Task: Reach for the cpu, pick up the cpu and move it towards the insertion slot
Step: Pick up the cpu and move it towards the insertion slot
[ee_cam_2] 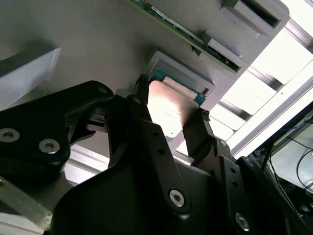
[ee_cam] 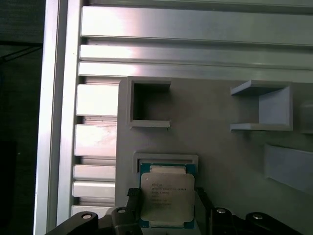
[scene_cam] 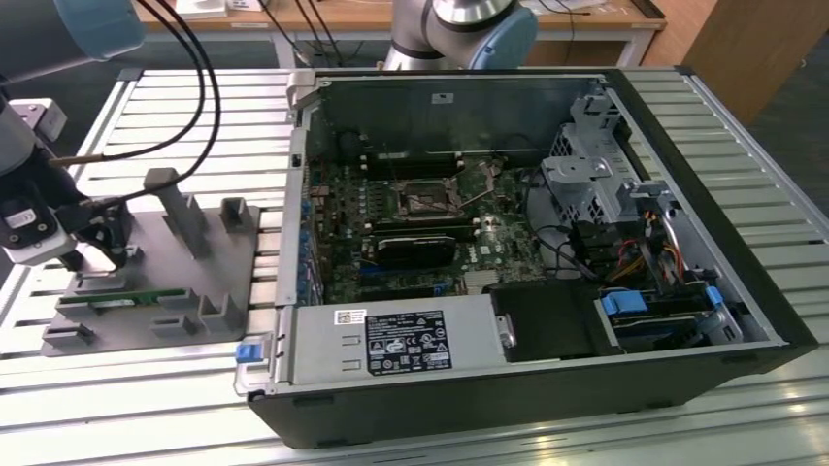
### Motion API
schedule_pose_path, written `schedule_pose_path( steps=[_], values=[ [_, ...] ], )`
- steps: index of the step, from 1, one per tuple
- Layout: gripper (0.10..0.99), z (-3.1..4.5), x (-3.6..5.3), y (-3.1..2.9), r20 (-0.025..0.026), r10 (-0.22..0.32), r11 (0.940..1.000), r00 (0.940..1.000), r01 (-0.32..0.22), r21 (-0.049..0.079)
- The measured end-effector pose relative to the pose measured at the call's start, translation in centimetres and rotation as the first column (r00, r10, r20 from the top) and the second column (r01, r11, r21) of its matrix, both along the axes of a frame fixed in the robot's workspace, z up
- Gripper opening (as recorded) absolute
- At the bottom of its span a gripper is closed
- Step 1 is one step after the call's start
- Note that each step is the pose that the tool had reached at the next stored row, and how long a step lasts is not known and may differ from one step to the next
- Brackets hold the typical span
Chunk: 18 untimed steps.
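We see the fingers point(ee_cam_2: 198, 132) down over the grey parts fixture point(scene_cam: 214, 257) on the slatted worktop point(scene_cam: 194, 107), closed in to the width of the cpu point(ee_cam: 167, 196). Each appears to bear on one of two opposite edges, so we judge them gripping it rather than standing clear. The cpu lies flat between them with its silver top facing the wrist, and looks seated in its raised, framed pocket point(ee_cam: 166, 159), not yet lifted. We take that pocket to be there to keep the chip square, so the edges can be pinched without touching its underside. A green memory stick point(ee_cam_2: 166, 22) rests in its own holder just beyond the fingers. The insertion slot point(scene_cam: 425, 201) sits on the motherboard inside the open computer case point(scene_cam: 674, 116), well apart from the fingers.
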<state>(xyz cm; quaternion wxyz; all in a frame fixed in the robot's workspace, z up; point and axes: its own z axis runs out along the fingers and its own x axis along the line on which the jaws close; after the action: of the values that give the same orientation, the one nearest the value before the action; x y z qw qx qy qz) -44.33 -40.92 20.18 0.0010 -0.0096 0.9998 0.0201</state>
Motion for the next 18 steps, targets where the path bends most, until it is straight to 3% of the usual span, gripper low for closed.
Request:
schedule_pose_path(
  steps=[18],
  values=[
    [0.533,0.4,0.0,0.02,-0.0001,0.0,1.0,1.0,0.0,0.0]
  ],
)
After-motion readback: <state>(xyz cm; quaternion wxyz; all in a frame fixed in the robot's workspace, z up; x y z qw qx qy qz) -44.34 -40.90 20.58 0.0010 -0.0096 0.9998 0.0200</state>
